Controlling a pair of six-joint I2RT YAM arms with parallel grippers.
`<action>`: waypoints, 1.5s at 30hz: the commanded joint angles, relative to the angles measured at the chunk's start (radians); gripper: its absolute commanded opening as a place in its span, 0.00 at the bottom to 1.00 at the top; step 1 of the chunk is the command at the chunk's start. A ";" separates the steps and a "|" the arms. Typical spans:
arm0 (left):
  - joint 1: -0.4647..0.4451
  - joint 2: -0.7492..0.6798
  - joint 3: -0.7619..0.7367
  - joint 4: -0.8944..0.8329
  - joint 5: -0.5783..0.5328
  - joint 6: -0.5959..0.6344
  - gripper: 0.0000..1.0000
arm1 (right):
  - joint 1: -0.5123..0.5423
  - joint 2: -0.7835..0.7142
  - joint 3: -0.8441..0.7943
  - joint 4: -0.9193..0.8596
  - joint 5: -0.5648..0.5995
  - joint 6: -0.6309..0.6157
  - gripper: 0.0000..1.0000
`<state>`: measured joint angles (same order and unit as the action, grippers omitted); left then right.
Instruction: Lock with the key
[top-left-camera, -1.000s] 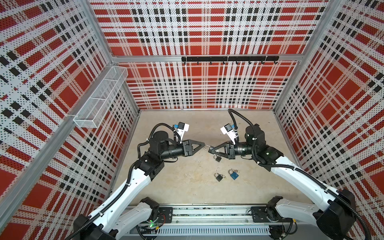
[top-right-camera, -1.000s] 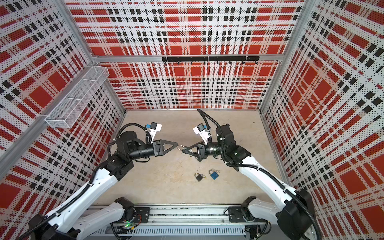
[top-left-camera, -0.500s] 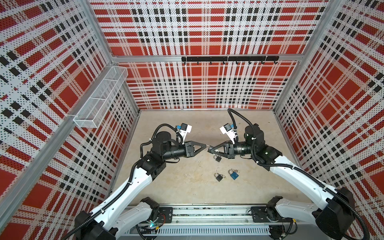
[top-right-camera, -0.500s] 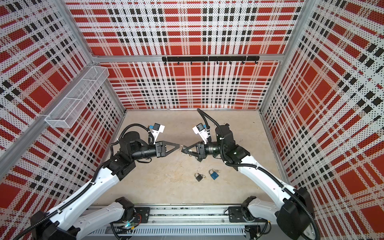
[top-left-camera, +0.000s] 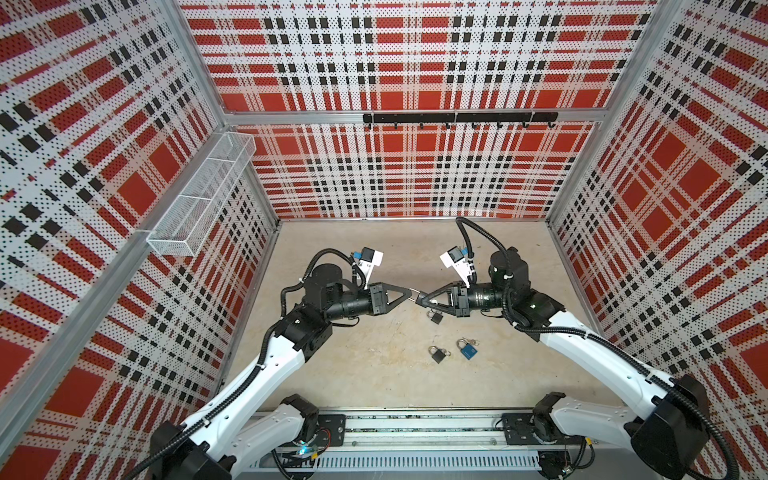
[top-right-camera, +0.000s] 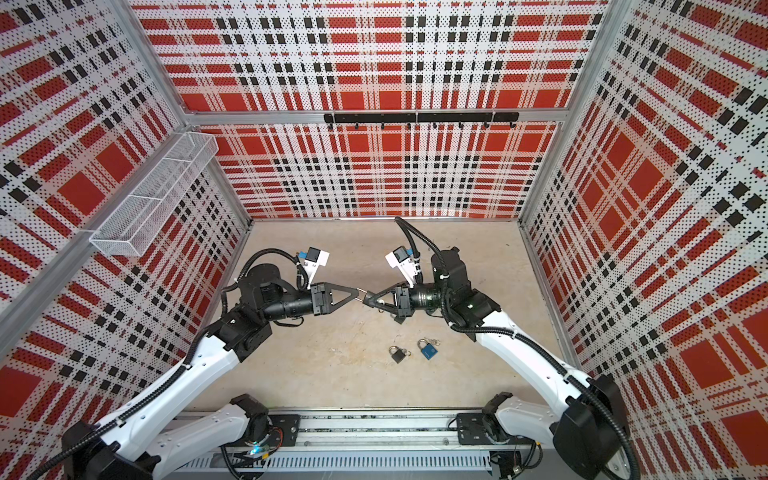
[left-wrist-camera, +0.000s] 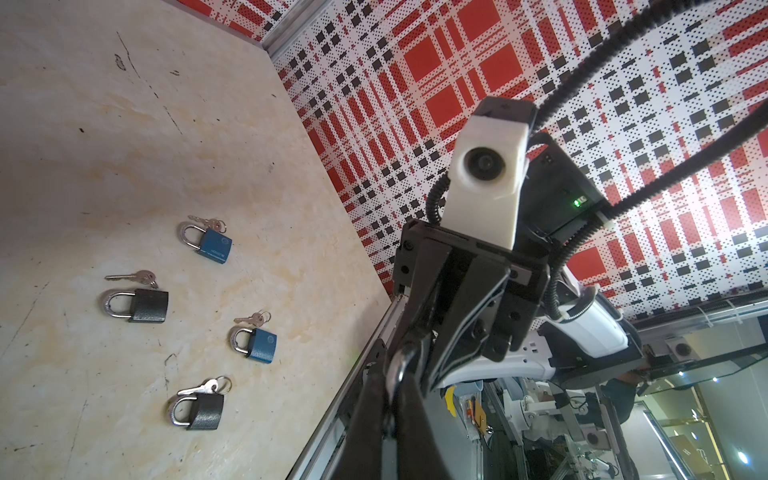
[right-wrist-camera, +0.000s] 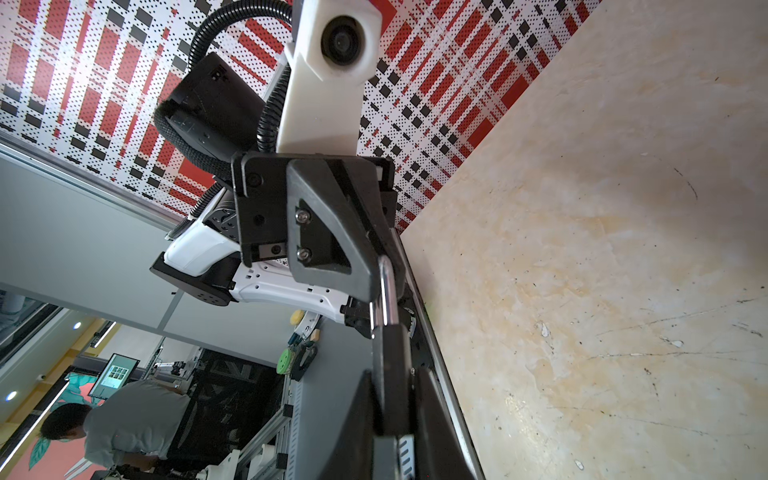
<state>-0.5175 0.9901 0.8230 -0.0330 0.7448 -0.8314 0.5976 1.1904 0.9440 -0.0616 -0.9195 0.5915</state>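
Over beige tabletop (top-left-camera: 374, 374), left end effector (top-left-camera: 412, 295) grips raised padlock (right-wrist-camera: 390, 374).

Shackle (top-left-camera: 414, 294): was too small to read between my left gripper (top-left-camera: 409, 293) and right gripper (top-left-camera: 420, 298).
Black padlock (top-left-camera: 436, 318): sat partly hidden at the right one's 6 o'clock.

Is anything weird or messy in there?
Nothing is spilled or broken. The funny bit: a black padlock is up in the air, with the left hand pinching its silver loop and the right hand gripping its body. Four other padlocks lie on the scratched table, keys beside them.
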 joint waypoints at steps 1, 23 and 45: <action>0.004 -0.016 -0.004 0.019 -0.007 -0.001 0.02 | -0.004 -0.014 -0.006 0.057 -0.012 -0.005 0.00; -0.019 -0.005 -0.022 0.020 -0.039 0.020 0.00 | -0.004 -0.023 -0.048 0.254 -0.101 0.157 0.00; -0.122 -0.001 -0.040 0.050 -0.107 -0.019 0.00 | -0.005 0.024 -0.054 0.307 -0.089 0.180 0.00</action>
<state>-0.5961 0.9714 0.8074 0.0078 0.6144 -0.8455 0.5720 1.1984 0.8837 0.1246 -1.0035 0.7753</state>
